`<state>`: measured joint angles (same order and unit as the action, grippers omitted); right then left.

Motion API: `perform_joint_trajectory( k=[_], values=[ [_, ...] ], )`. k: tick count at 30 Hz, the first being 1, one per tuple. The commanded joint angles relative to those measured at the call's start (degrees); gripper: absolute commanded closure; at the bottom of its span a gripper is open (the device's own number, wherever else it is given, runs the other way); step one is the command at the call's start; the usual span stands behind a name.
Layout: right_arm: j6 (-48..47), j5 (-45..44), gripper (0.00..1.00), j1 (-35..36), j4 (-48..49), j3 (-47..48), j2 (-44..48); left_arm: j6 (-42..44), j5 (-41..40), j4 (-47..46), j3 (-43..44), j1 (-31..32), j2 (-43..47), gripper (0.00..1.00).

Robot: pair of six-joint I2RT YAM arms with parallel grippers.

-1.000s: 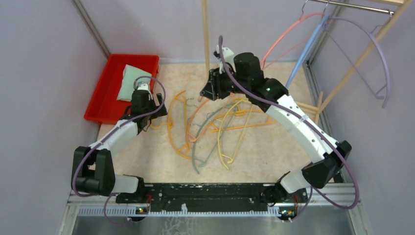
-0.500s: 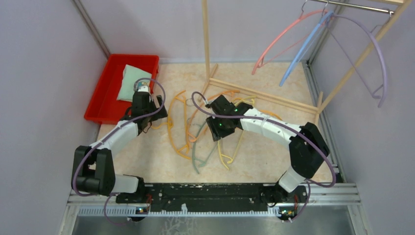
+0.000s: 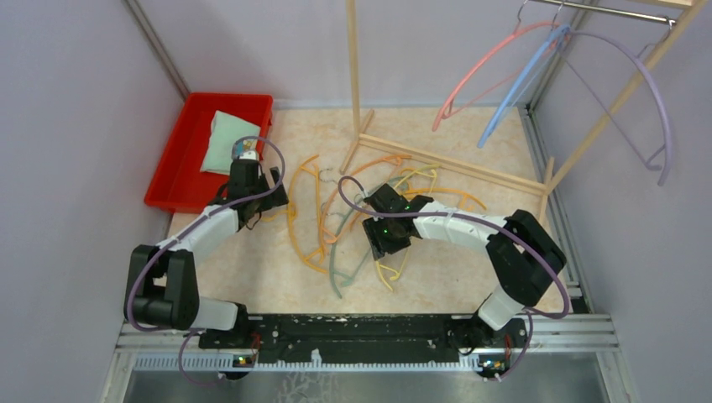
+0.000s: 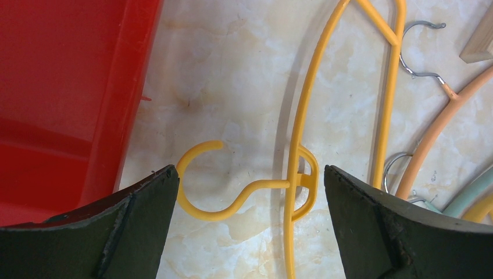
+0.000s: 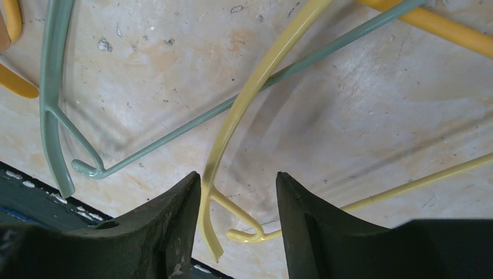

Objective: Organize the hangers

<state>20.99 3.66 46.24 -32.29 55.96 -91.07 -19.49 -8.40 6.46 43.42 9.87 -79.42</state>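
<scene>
Hangers (image 3: 290, 220) are lying in a loose pile on the table (image 3: 252, 277). At the near side of the pile, the right jaws are standing apart, low over the table. The forked end of the pale yellow hanger (image 5: 244, 99) is lying flat between them, close to one finger, and nothing is being clamped. The green hanger (image 5: 52, 87) is lying just beside and is crossing the pale yellow one. A little farther, on the left, the left jaws are standing wide apart. The hook of the deep yellow hanger (image 4: 299, 116) is lying on the table between them, free, near the red bin (image 4: 116, 104). An orange hanger (image 4: 420, 142) is lying beside it. Far right, a pink hanger (image 3: 483, 59), a blue hanger (image 3: 520, 84) and a lavender hanger (image 3: 651, 84) are hanging from the rail.
</scene>
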Motion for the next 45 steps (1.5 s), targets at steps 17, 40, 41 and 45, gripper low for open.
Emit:
perform_joint_trajectory(
  k=[17,40,41,45],
  values=[
    [0.39,1.24,0.59,2.55,5.41,2.79,-7.00,1.38,-0.57,-0.23,-1.57,-0.20,1.33,0.00],
    [1.86,-3.71,1.00,2.81,-14.12,30.44,10.82,1.48,-0.24,0.02,0.28,-0.20,4.97,0.00],
    [2.54,-4.08,1.00,2.83,-13.46,31.91,10.89,1.41,-0.12,0.02,0.04,-0.20,5.35,0.00],
    [5.84,-8.32,1.00,2.82,-8.28,36.32,11.00,1.48,-0.03,0.16,-0.93,-0.20,7.11,0.00]
  ],
)
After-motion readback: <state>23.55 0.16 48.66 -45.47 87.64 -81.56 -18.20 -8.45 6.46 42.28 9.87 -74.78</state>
